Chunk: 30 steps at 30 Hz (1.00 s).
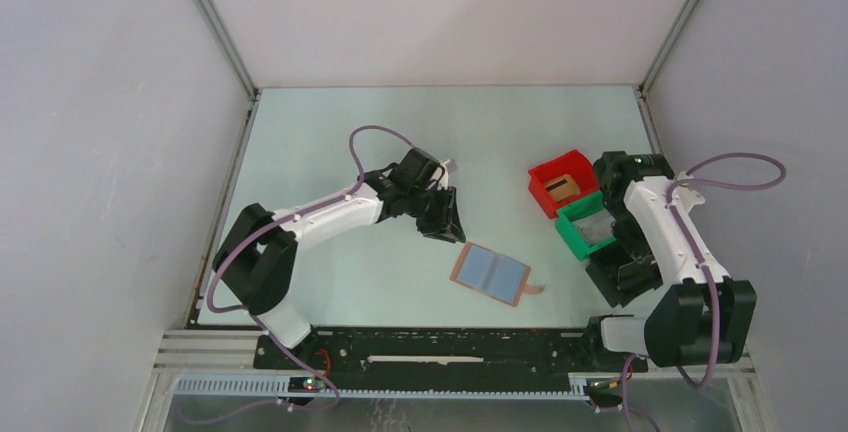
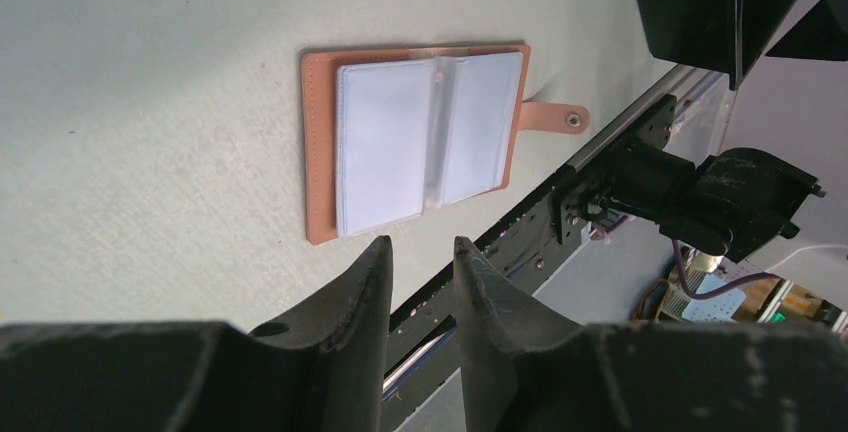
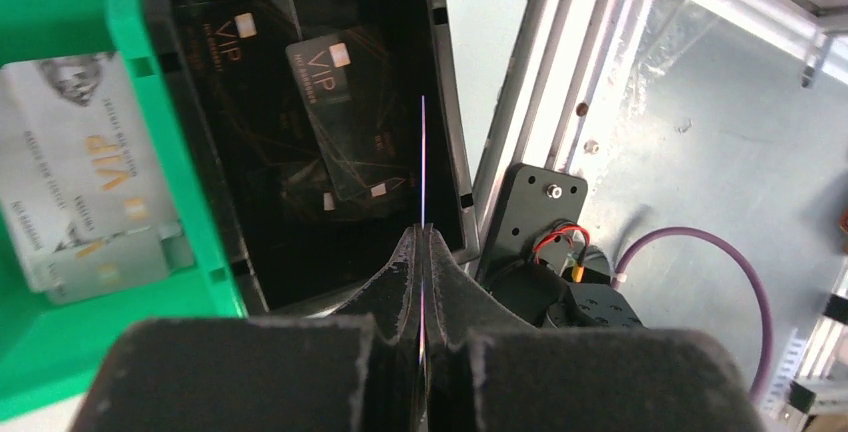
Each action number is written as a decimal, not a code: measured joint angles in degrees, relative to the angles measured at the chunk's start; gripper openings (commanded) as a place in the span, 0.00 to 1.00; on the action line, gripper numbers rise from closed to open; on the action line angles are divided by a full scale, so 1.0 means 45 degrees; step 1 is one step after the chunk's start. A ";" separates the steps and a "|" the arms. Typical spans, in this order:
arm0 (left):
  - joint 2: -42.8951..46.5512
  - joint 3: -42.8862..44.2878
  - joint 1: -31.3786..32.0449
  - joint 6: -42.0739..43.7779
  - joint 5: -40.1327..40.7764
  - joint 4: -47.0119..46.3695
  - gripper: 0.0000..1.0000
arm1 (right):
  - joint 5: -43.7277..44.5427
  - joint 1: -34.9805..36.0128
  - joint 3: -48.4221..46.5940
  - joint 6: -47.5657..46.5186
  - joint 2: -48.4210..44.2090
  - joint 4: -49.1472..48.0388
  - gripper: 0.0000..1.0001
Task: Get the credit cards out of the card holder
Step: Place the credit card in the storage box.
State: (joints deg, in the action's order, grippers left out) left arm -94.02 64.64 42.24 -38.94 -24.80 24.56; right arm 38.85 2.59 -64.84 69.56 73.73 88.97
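Card holder (image 1: 490,274) lies open on the bench (image 1: 340,152), just below centre of the overhead frame.
Left claw (image 2: 420,257) hovers half-open, empty; right claw (image 3: 422,242) pinches a credit card (image 3: 422,152) edge-on over the black bin (image 3: 455,152). Holder looks light, floppy, likely to slide: pin its leather border.

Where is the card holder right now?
In the top view the card holder lies open on the table, slightly right of centre toward the near edge, between the left claw and the green bin.

Matt tan leather-look card holder (image 2: 318,152), glossy clear plastic sleeves (image 2: 385,142); smooth green plastic bin (image 3: 50,2), faintly rough matt table (image 2: 150,102)
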 measured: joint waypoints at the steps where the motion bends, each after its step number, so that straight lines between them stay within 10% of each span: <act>1: -0.0005 0.0000 0.0000 0.0000 -0.0010 0.0000 0.34 | 0.0049 -0.0015 0.0219 0.0180 0.0170 0.0024 0.00; 13: -0.0015 0.0000 0.0000 -0.0005 -0.0185 0.0000 0.34 | 0.0777 -0.0112 0.0855 0.0971 0.2574 -0.0835 0.00; 19: -0.0015 0.0000 0.0000 0.0000 -0.0189 0.0000 0.35 | 0.0918 -0.0141 0.0991 0.0670 0.3361 -0.1486 0.22; 30: 0.0151 0.0024 -0.0044 0.0607 0.0112 0.0641 0.38 | 0.0291 -0.0136 0.1039 -0.1909 0.0593 -0.3347 0.27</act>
State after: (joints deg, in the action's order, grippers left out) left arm -93.34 64.75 42.04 -36.21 -24.29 27.44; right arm 40.16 1.98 -60.16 60.97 76.40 73.91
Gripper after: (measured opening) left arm 0.351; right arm 0.273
